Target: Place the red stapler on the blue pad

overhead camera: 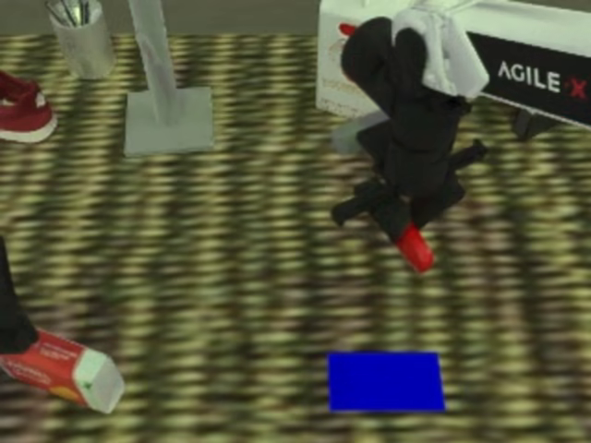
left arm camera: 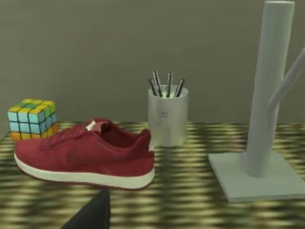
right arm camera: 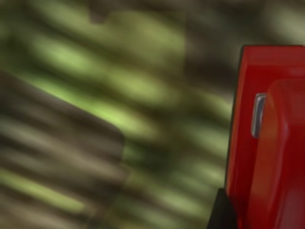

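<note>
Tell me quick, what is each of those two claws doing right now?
Right gripper: closed on the small glossy red stapler, held away from the flat blue pad.
Left gripper: at the table's left edge, mostly out of view; cannot be told.

The red stapler (overhead camera: 415, 247) looks like glossy, smooth plastic. The blue pad (overhead camera: 386, 380) is matt and flat. The table (overhead camera: 240, 277) has a rough woven look.

My right arm reaches in from the top view's upper right, its gripper (overhead camera: 406, 229) pointing down, fingers clamped on the red stapler (overhead camera: 415, 248); my left arm sits parked at the left edge.
</note>
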`<state>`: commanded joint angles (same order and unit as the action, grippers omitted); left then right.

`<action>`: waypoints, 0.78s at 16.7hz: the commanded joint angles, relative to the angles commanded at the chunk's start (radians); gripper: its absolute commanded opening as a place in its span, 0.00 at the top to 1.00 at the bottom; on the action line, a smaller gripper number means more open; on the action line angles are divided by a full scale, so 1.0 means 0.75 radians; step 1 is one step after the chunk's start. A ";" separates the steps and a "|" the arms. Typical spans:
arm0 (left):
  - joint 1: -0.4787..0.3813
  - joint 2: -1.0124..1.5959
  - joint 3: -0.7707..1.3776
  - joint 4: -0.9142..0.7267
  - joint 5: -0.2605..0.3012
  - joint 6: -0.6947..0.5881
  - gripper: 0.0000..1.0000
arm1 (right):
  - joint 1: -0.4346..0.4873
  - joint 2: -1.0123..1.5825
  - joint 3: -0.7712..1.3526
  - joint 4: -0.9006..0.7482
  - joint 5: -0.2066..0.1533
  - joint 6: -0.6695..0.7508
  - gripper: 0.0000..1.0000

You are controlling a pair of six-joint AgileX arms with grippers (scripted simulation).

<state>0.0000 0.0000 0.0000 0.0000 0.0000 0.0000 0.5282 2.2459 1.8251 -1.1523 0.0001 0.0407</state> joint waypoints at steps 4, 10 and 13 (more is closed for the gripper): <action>0.000 0.000 0.000 0.000 0.000 0.000 0.00 | 0.004 -0.045 0.169 -0.223 0.000 -0.003 1.00; 0.000 0.000 0.000 0.000 0.000 0.000 0.00 | -0.002 -0.055 0.203 -0.257 0.000 -0.002 1.00; 0.000 0.000 0.000 0.000 0.000 0.000 0.00 | 0.016 -0.082 0.196 -0.238 -0.002 0.079 1.00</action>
<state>0.0000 0.0000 0.0000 0.0000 0.0000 0.0000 0.5399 2.1842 1.9723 -1.3309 -0.0018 0.1003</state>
